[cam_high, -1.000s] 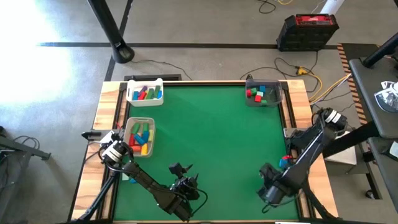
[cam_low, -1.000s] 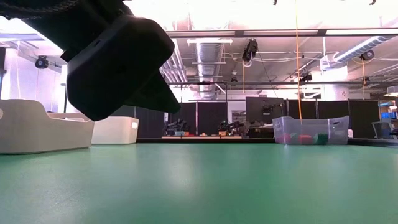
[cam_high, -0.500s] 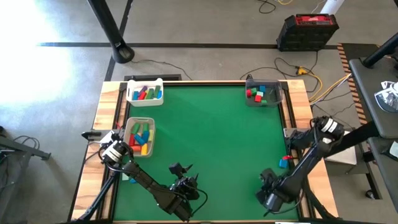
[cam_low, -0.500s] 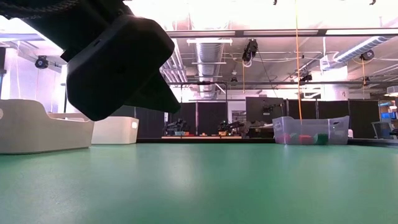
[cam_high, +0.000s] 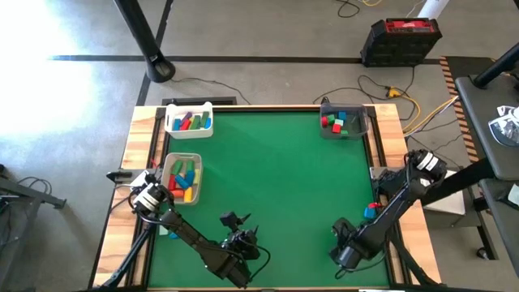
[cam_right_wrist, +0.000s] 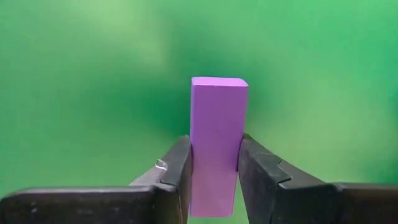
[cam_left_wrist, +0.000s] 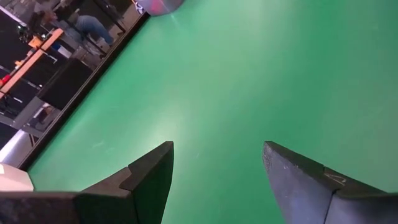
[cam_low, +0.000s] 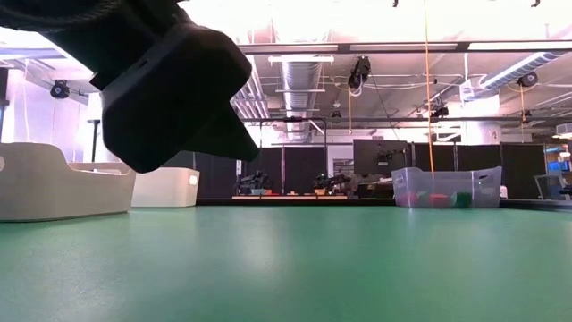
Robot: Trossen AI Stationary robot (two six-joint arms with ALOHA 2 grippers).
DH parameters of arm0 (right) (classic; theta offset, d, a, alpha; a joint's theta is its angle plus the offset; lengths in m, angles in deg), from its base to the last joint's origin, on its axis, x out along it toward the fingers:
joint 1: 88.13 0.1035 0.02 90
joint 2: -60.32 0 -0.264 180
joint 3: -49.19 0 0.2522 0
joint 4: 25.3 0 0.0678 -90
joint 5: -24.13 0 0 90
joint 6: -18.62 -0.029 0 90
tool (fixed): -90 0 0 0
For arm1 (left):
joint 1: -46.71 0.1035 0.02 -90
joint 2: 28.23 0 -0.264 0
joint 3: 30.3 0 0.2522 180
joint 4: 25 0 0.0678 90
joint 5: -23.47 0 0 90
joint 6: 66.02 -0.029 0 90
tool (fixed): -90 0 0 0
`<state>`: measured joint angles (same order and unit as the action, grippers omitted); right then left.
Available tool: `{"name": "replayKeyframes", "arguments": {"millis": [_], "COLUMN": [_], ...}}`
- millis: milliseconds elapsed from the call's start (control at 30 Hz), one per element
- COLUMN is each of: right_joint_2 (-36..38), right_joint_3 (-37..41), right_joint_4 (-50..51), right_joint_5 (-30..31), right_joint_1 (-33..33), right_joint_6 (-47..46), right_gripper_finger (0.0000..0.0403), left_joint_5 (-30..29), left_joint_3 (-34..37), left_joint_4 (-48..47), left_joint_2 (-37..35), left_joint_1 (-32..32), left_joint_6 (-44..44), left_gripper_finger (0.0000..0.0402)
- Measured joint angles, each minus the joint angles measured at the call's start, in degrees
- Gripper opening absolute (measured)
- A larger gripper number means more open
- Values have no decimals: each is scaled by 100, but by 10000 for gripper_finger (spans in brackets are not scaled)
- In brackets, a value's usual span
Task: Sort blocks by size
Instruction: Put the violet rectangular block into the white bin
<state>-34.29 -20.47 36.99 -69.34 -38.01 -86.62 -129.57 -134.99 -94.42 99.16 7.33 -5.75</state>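
the right gripper point(cam_right_wrist: 214, 180), low over the green table point(cam_high: 284, 178) near its front right corner, clamps a purple bar block point(cam_right_wrist: 216, 134); the left gripper point(cam_left_wrist: 217, 168) near the front edge is spread open.

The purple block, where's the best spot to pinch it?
On its two long flat sides, coming from one end, as the right hand already does. The purple block is a straight bar, so the flat fingers sit flush against it.
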Motion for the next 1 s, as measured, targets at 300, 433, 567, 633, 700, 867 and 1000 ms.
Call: {"name": "replayKeyframes", "arguments": {"millis": [300,433,567,633,700,867,1000], "right_joint_2": [983,1493,1689,1692,1641,1278,870], "right_joint_3": [-374,-504,-660,-691,-694,-568,-519], "right_joint_4": [1152,1271,1033,736,298,-1284,-2813], "right_joint_5": [1110,1815,2364,2480,2490,2565,2574], "right_joint_1": [-736,-1244,-1744,-1963,-2126,-2248,-2153], "right_joint_6": [930,1610,2638,3321,4071,5976,7229], "right_gripper_finger": [91,91,91,91,91,91,91], "left_joint_5": [11,75,103,27,-220,-524,-357], "left_joint_3": [0,0,0,0,0,0,-2], "left_joint_4": [-88,-141,-176,-163,-151,-207,-181], "left_joint_2": [0,0,0,0,0,-134,-352], "left_joint_1": [-7,-20,-74,-135,-237,-567,-833], "left_joint_6": [0,0,29,128,228,611,1050], "left_gripper_finger": [231,231,231,231,231,231,231]}}
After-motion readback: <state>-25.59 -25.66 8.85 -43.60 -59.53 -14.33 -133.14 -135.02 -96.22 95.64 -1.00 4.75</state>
